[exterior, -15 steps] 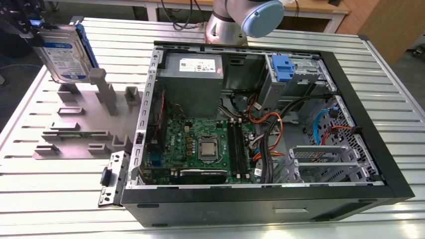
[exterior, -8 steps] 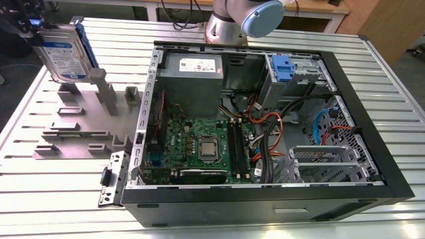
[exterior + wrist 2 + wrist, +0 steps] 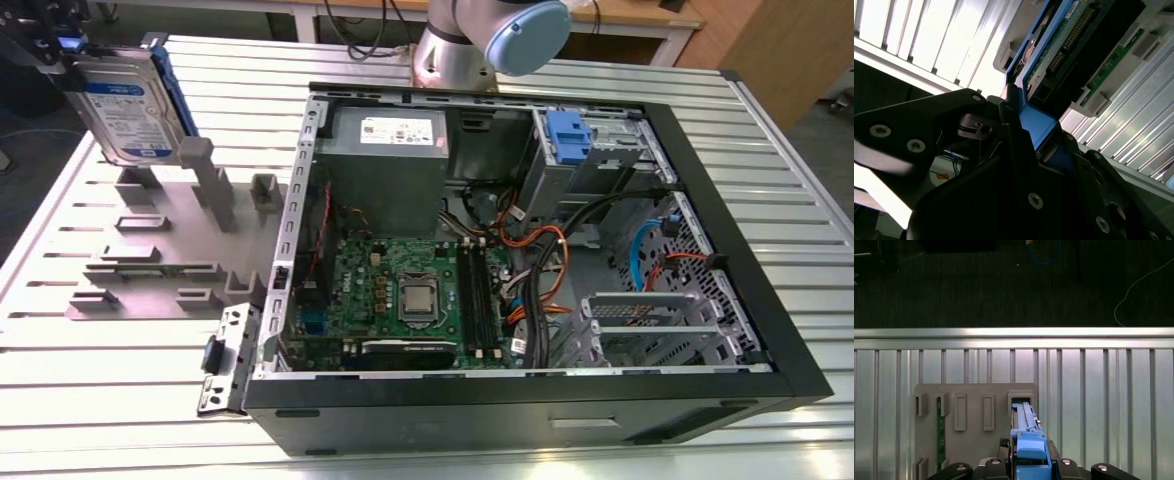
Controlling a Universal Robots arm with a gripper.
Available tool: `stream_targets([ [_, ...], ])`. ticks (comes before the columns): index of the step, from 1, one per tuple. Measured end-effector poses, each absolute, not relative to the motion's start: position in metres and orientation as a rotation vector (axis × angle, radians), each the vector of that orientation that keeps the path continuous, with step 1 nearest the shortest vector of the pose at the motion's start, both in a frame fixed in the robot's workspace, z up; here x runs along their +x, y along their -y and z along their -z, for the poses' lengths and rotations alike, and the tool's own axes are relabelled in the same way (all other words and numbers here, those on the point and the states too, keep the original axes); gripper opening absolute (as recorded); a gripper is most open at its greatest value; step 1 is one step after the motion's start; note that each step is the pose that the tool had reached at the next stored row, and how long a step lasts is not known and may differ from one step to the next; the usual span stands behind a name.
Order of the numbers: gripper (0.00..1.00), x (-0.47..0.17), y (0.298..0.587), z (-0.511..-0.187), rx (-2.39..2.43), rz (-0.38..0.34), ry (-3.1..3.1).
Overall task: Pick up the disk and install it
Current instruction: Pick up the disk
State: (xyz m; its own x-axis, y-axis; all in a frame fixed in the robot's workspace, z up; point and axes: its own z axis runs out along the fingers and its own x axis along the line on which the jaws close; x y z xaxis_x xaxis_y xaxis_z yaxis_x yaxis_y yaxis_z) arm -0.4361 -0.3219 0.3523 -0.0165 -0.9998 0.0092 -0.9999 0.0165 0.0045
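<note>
The disk (image 3: 130,112), a silver hard drive with a white-and-blue label and blue rails, hangs upright at the exterior view's far left. My gripper (image 3: 80,52) is shut on its upper end. It hovers over the tall posts of the grey slotted holder block (image 3: 160,235); I cannot tell whether its lower end still touches a slot. In the first wrist view the disk (image 3: 1026,432) runs edge-on from my gripper (image 3: 1029,462) toward a slot in the holder block (image 3: 974,412). The second wrist view shows the disk's circuit-board side (image 3: 1064,45) and my gripper (image 3: 1029,142) clamped on the blue rail.
An open computer case (image 3: 747,250) lies on the slatted aluminium table (image 3: 107,400), to the exterior view's right of the holder. A drive bay with a blue latch (image 3: 567,135) sits at its far corner. The arm's base (image 3: 467,40) stands behind the case. A green strip (image 3: 940,432) stands in the holder.
</note>
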Motion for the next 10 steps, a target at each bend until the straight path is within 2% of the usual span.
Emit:
stream_targets([
  [10,0.36,-0.4372,0.3219,-0.356,2.197,-0.004,2.233],
])
